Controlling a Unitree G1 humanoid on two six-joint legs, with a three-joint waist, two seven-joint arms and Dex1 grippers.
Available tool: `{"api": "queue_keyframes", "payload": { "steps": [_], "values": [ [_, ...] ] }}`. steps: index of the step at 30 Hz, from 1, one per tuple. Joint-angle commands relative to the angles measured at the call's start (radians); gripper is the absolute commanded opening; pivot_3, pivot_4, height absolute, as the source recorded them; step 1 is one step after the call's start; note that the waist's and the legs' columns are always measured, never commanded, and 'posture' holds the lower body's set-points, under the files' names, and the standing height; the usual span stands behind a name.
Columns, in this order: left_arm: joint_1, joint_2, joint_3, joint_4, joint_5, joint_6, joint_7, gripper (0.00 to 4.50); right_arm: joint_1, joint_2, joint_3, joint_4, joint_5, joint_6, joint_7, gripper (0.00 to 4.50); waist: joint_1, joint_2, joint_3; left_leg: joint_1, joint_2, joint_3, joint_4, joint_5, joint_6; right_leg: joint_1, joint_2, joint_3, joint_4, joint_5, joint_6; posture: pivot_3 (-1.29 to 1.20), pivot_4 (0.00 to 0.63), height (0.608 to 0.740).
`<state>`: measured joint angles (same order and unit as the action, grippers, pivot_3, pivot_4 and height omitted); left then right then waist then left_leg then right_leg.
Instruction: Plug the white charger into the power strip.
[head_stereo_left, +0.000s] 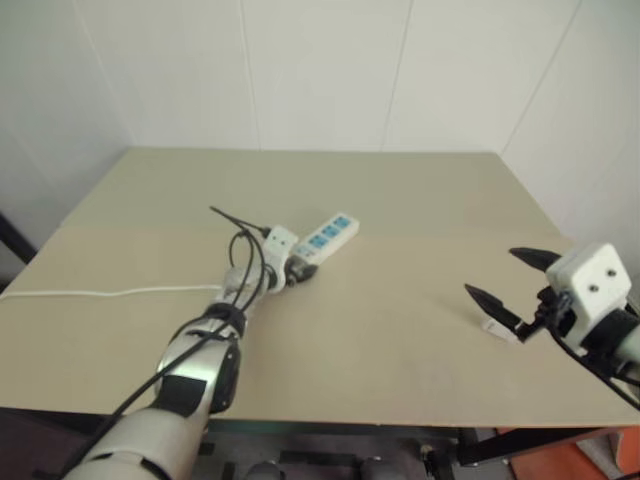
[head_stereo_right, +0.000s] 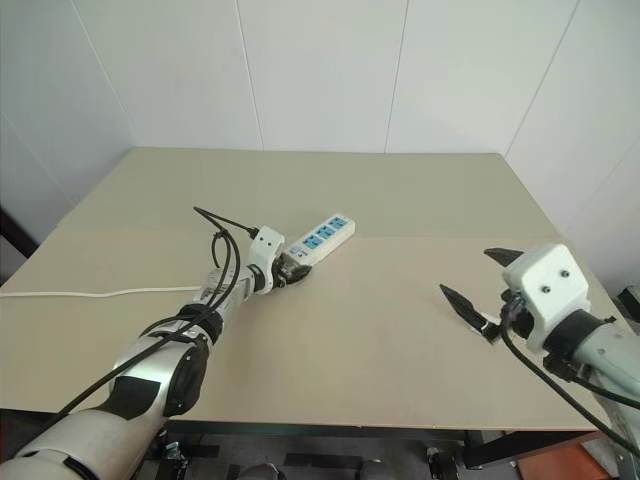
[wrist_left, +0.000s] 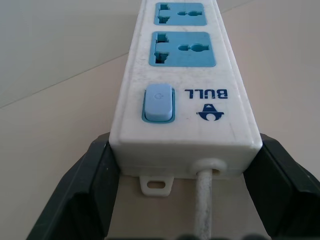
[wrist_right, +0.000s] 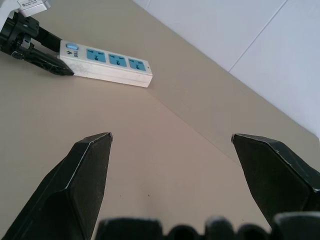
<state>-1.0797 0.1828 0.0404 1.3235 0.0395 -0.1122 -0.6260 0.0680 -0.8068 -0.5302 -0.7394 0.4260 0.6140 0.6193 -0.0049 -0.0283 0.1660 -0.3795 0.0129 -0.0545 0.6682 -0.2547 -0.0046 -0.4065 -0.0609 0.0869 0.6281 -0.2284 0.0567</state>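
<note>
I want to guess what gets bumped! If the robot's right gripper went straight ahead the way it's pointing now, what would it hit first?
Probably nothing soon. The open right gripper points across bare table; farther along, roughly in line, lies the power strip. Depth is hard to judge.

Power strip (wrist_right: 107, 65) beyond wide-spread right hand (wrist_right: 172, 145)

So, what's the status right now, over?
Left end effector shut on power strip, switch end. Right end effector open, holding nothing, above table. All three sockets empty, nothing blocking them.
</note>
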Motion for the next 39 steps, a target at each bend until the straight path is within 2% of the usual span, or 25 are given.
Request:
{"api": "queue_keyframes", "payload": {
  "steps": [1,6,11,18,19,20,22,30,33,39],
  "values": [
    [-0.007,-0.006,-0.007,-0.037,0.001,-0.055,-0.072,3.29,-0.001,0.003,-0.034,-0.033,0.013,0.002,-0.016,4.50,0.000,0.000,0.000,0.000,0.000,0.000,0.000,0.000,0.000,0.000,0.000,0.000,0.000,0.000,0.000,0.00,0.150,0.740],
    [0.063,0.034,-0.026,-0.127,-0.022,-0.102,-0.289,3.29,-0.011,0.006,0.001,-0.021,0.013,-0.004,-0.022,4.50,-0.007,0.000,0.000,0.000,0.000,0.000,0.000,0.000,0.000,0.000,0.000,0.000,0.000,0.000,0.000,0.00,0.150,0.740],
    [0.197,0.074,-0.079,-0.349,-0.033,-0.063,-0.475,3.29,-0.046,-0.008,0.007,0.016,0.022,-0.002,-0.015,4.50,-0.008,0.000,0.000,0.000,0.000,0.000,0.000,0.000,0.000,0.000,0.000,0.000,0.001,0.000,0.000,0.00,0.150,0.740],
    [0.387,0.134,-0.153,-0.659,-0.043,0.008,-0.561,3.29,-0.042,-0.003,0.014,0.021,0.033,-0.006,-0.011,4.50,-0.009,0.001,0.000,0.001,0.001,0.000,0.000,0.000,0.000,0.000,0.000,0.001,0.001,0.000,0.000,0.00,0.150,0.740],
    [0.399,0.135,-0.152,-0.678,-0.056,0.035,-0.566,3.64,-0.043,-0.001,0.018,0.021,0.034,-0.006,-0.013,4.50,-0.009,0.001,0.000,0.001,0.001,0.000,0.000,0.000,0.000,0.000,0.000,0.001,0.001,0.000,0.000,0.00,0.150,0.740],
    [0.403,0.137,-0.146,-0.688,-0.072,0.055,-0.572,4.03,-0.044,0.001,0.021,0.021,0.038,-0.006,-0.013,4.50,-0.009,0.001,0.000,0.002,0.001,0.000,0.000,0.000,0.000,0.000,0.000,0.001,0.001,0.000,0.000,0.00,0.150,0.740],
    [0.407,0.146,-0.136,-0.708,-0.102,0.086,-0.587,4.49,-0.038,0.006,0.024,0.016,0.045,-0.009,-0.010,4.50,-0.009,0.001,0.000,0.002,0.001,0.000,0.000,0.000,0.000,0.001,0.000,0.001,0.001,0.000,0.000,0.00,0.150,0.740],
    [0.372,0.231,-0.095,-0.725,-0.222,0.017,-0.741,4.49,-0.018,0.002,0.014,0.004,0.045,-0.006,-0.011,4.50,-0.012,0.001,0.000,0.002,0.001,0.000,0.000,0.000,0.000,0.000,0.000,0.001,0.001,0.000,-0.001,0.00,0.150,0.740],
    [0.355,0.221,-0.085,-0.717,-0.261,0.018,-0.773,4.49,-0.016,0.003,0.013,-0.002,0.047,-0.004,-0.014,4.50,-0.008,0.001,0.000,0.002,0.001,0.000,0.000,0.000,0.000,0.001,0.000,0.000,0.001,0.000,-0.001,0.00,0.150,0.740],
    [0.334,0.137,-0.079,-0.684,-0.301,0.011,-0.755,4.49,-0.029,-0.012,-0.001,0.008,0.052,0.001,-0.007,4.50,-0.009,0.001,0.000,0.001,0.001,0.000,0.001,0.000,0.001,0.000,0.000,0.000,0.000,0.000,-0.001,0.00,0.150,0.740]
  ]
}}
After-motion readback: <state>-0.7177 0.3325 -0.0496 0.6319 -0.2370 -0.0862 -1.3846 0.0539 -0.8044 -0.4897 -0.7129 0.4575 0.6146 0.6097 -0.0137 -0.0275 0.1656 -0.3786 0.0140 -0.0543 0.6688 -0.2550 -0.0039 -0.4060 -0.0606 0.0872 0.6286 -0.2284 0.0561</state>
